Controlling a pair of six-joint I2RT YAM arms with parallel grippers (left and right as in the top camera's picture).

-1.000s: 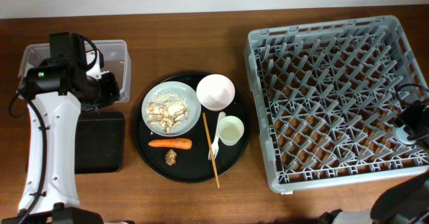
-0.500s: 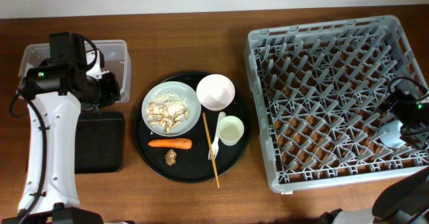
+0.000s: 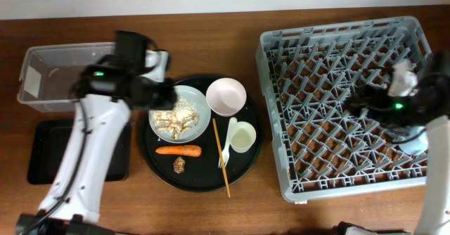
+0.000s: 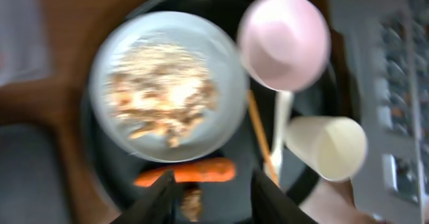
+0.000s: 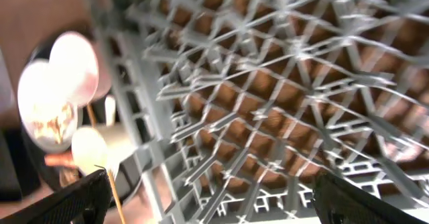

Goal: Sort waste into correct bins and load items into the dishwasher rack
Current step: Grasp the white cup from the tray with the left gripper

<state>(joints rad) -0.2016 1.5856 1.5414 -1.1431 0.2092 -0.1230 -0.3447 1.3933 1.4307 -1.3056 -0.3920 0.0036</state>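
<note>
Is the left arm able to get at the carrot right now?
Probably yes: its fingers stand apart high over the plate beside the carrot, which lies uncovered on the tray, with nothing between them.

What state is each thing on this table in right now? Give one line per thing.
Plate, upright, holding scraps.
Bowl, upright, empty.
Cup, upright, nothing seen inside.
Carrot, lying flat on round tray.
Tub, lid off.
Rack, pegs up.
Left claw, open, holding nothing.
Right claw, wide open, holding nothing.
</note>
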